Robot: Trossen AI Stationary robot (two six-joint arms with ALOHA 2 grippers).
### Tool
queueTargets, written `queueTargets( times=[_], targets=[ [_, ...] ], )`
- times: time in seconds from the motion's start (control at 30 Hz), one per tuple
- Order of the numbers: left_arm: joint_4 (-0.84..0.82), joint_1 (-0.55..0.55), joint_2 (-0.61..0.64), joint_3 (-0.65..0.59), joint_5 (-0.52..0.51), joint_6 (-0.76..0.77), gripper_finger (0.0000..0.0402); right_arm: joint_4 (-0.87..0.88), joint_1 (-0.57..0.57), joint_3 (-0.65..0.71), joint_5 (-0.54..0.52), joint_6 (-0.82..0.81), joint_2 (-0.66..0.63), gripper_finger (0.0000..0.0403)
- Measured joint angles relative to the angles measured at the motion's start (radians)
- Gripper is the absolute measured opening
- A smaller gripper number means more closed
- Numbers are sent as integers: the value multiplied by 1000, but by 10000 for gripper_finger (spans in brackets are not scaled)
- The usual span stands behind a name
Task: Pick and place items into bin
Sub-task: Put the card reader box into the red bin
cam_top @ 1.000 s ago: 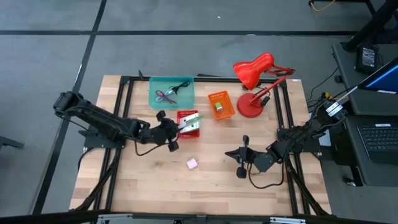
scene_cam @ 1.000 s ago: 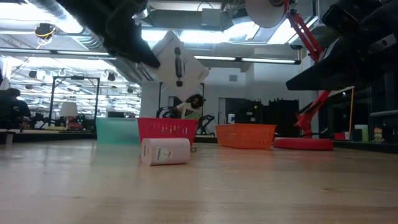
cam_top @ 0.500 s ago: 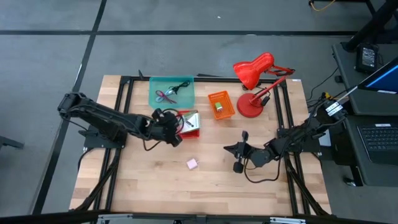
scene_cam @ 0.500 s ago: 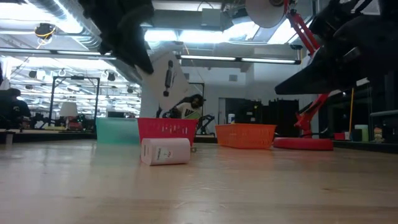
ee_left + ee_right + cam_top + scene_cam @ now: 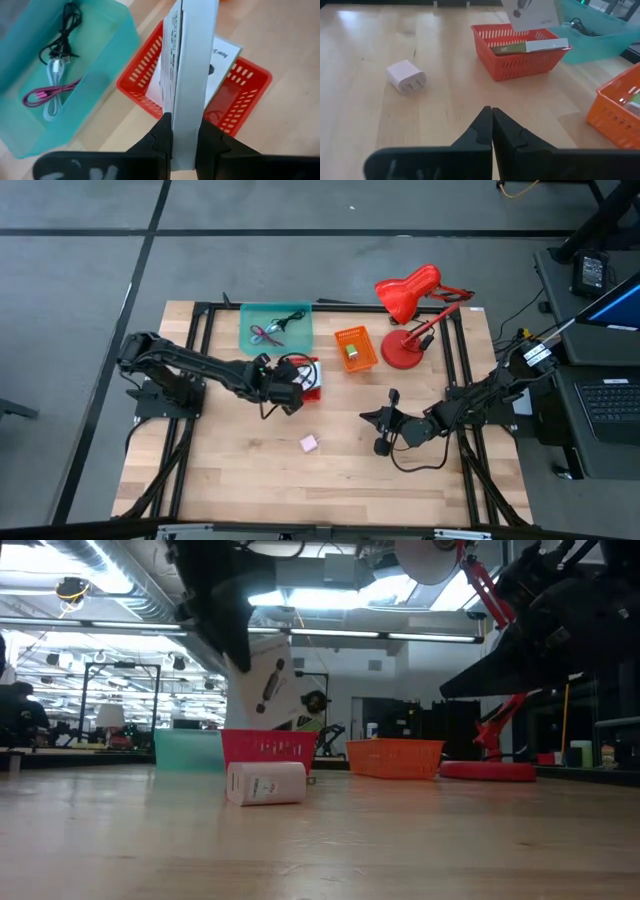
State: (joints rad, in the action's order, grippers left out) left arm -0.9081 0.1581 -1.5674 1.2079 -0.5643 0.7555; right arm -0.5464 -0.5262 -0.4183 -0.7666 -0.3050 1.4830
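Observation:
My left gripper (image 5: 184, 134) is shut on a white printed packet (image 5: 264, 686), which hangs over the red basket (image 5: 310, 387) left of the table's middle. Another packet (image 5: 540, 46) lies inside that basket. A pink cube (image 5: 309, 442) rests on the wood nearer the front edge. Blue-grey, magenta and black cables (image 5: 52, 82) lie in the teal bin (image 5: 275, 328) behind the basket. My right gripper (image 5: 491, 118) is shut on nothing and hovers above the table right of the cube. My left gripper pinches the packet's two broad faces (image 5: 188, 125) between its two fingers, at the packet's upper end. The fingers slant down from above and from the table's left. The packet hangs nearly upright, slightly tilted, with its lower end (image 5: 250, 722) clear above the red basket.
An orange basket (image 5: 354, 348) with small things stands right of the red one. A red desk lamp (image 5: 410, 320) stands at the far right. Bare wood stretches along the near edge around the cube.
My left gripper has tipped steeply downward over the red basket, keeping its hold. The packet has swung from a broad slant to nearly upright, and its lower end has come down closer to the basket.

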Motion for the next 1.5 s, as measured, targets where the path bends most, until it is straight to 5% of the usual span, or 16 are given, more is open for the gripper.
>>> queueTargets(
  times=[1.5],
  targets=[
    [41, -33, -91, 24, -38, -137, 85, 6, 0, 0, 16, -4, 0, 0]
  ],
)
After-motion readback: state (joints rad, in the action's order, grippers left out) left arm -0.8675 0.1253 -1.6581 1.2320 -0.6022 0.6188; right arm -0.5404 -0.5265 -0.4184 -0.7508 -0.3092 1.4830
